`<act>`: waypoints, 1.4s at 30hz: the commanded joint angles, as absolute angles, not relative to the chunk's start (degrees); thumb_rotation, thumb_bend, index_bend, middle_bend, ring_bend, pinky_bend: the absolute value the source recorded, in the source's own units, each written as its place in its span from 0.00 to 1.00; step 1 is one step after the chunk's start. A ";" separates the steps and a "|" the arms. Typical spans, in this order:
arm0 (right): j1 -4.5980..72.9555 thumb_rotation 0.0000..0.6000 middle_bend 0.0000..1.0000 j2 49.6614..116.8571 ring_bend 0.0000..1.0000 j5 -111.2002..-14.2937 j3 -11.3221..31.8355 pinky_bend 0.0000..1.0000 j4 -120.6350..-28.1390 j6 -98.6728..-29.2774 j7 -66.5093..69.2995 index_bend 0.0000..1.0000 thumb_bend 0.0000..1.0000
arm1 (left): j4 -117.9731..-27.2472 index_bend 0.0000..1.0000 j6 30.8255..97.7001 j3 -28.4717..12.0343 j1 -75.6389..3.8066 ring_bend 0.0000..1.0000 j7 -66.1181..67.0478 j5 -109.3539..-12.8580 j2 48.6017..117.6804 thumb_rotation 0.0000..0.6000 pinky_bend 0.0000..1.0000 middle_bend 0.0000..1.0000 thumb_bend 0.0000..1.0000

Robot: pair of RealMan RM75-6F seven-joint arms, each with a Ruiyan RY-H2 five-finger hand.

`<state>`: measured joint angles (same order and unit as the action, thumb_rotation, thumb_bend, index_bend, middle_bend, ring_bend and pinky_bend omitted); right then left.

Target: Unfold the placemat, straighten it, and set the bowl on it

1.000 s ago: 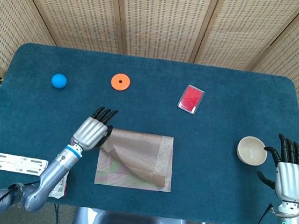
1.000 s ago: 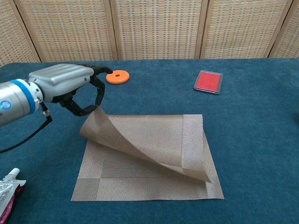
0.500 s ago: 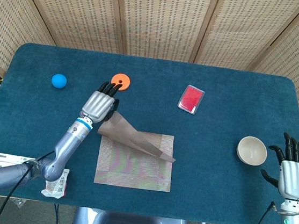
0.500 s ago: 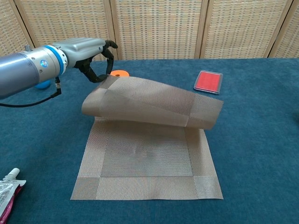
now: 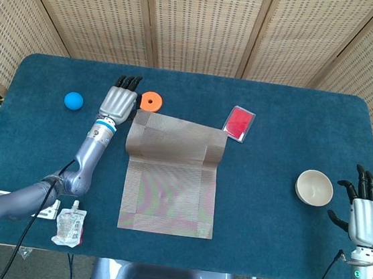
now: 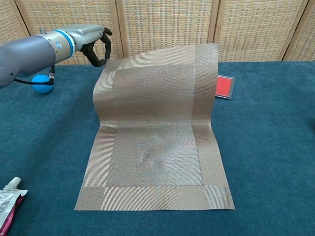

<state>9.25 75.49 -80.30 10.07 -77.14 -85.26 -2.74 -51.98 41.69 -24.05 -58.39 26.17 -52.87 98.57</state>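
a: where was the placemat (image 5: 170,178)?

b: on the blue desk (image 5: 283,117), its near half flat on the cloth and its far half lifted up off the surface. in the chest view that far half stood up like a sheet, hiding part of the red case (image 6: 225,87) behind it.

a: and what lifted it?

b: the left hand (image 5: 118,102). its fingers (image 6: 101,49) were curled onto the mat's far left corner, pinching it, raised above the desk. the far right corner hung free.

a: the bowl (image 5: 314,188)?

b: upright on the desk, well apart from the mat, off to its right. it was white and showed nothing inside.

a: was the right hand (image 5: 366,220) on it?

b: no. it sat just beside the bowl, near the desk's right edge, fingers spread and straight, holding nothing, not touching the rim.

a: anything else around?

b: an orange ring (image 5: 151,100) just beside the left hand, a blue ball (image 5: 73,100) further left, and a small pouch (image 5: 69,226) by the near left edge.
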 commanded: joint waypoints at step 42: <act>10.36 1.00 0.00 76.14 0.00 -88.00 5.25 0.00 -78.38 -84.73 -1.09 0.20 0.14 | -98.63 0.00 84.12 5.11 -20.36 0.00 23.47 -78.89 74.15 1.00 0.00 0.00 0.13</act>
